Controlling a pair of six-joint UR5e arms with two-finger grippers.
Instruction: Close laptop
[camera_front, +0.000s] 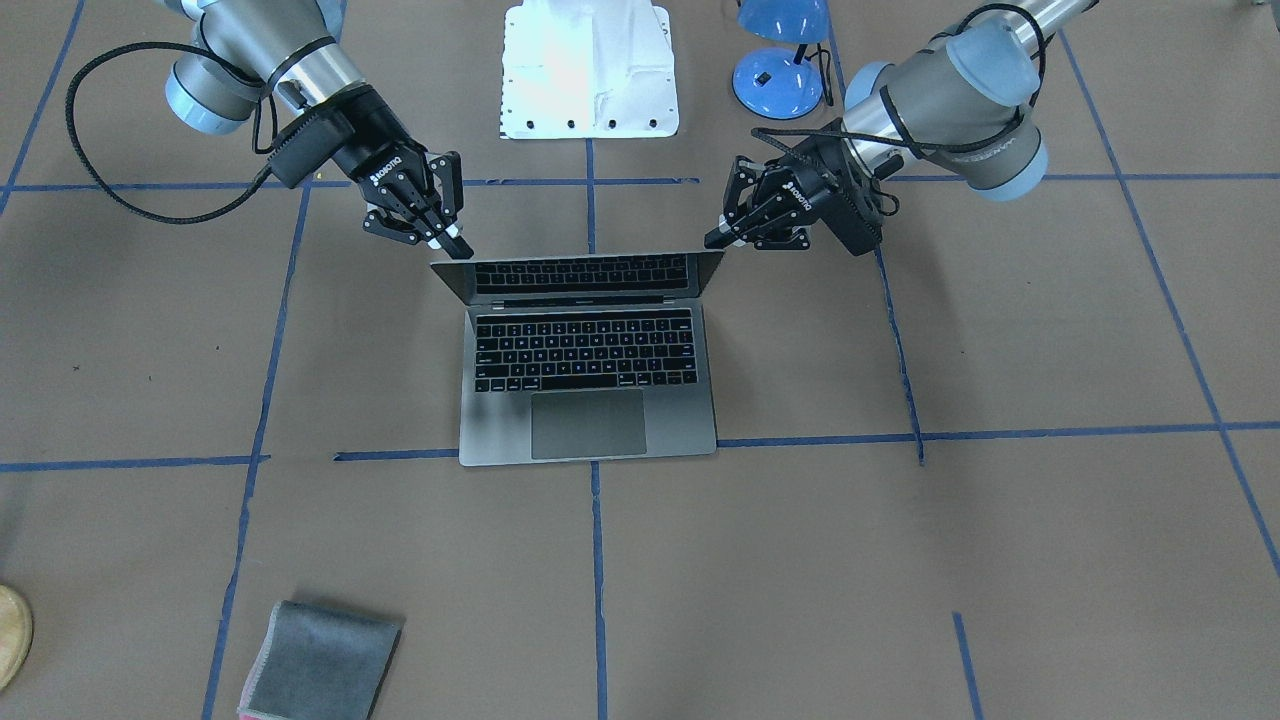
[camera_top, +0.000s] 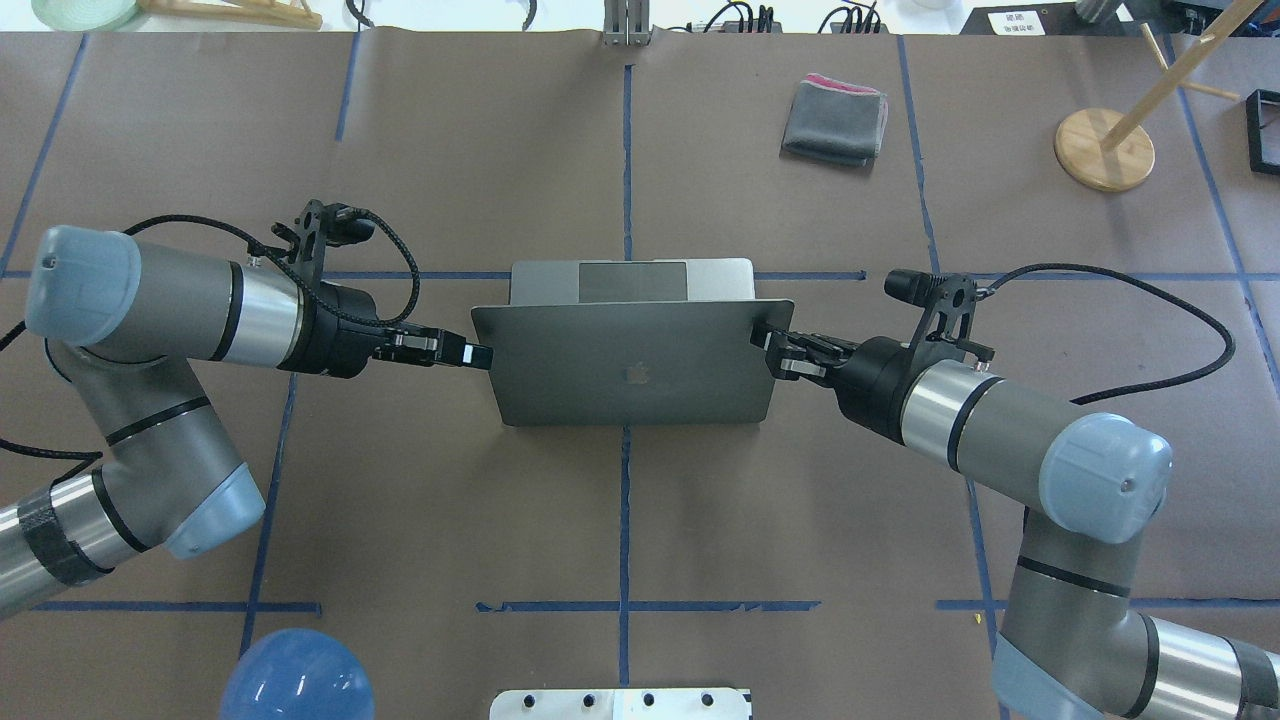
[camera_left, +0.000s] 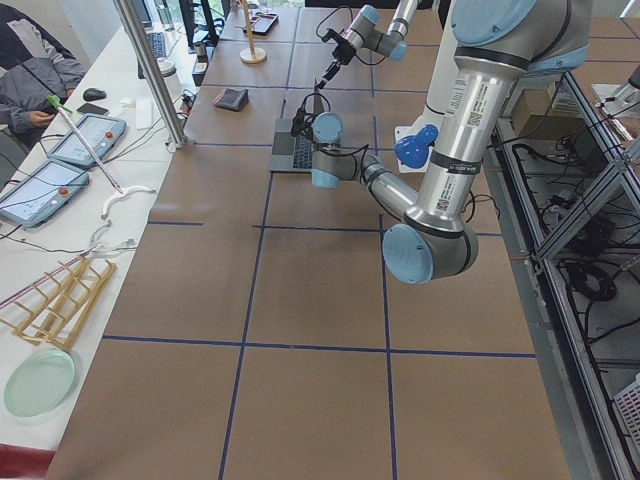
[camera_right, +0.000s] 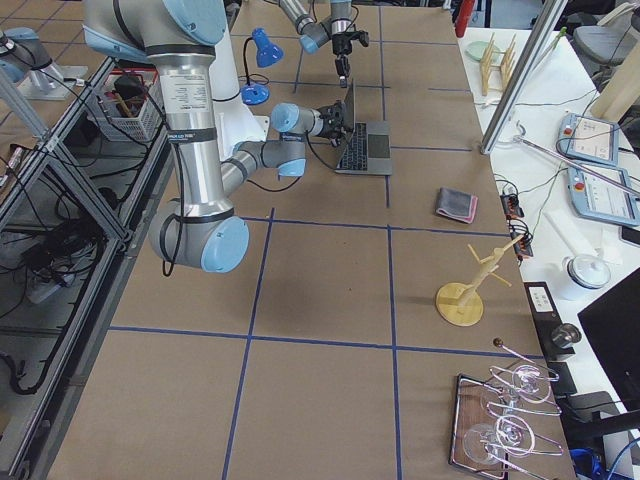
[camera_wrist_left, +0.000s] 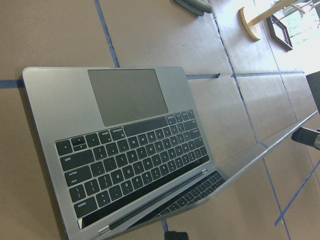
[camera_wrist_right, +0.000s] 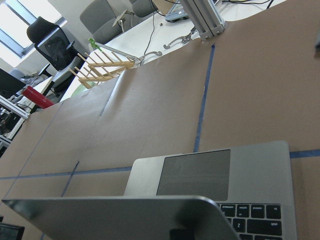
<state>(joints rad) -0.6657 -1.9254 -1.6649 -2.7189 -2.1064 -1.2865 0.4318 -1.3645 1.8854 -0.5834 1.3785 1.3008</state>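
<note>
Laptop (camera_front: 586, 352) sat open at the centre of the desk (camera_front: 900, 560), lid raised above the keyboard. Left gripper (camera_front: 716, 240) and right gripper (camera_front: 458, 247), each with fingers clenched together, met the lid's upper corners, one on each side.

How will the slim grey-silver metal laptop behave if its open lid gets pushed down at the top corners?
The slim grey-silver metal laptop looks rigid, so its lid should swing on the hinge as one stiff panel. It may slide on the smooth brown paper. The glossy screen is probably fragile; ease it shut.
</note>
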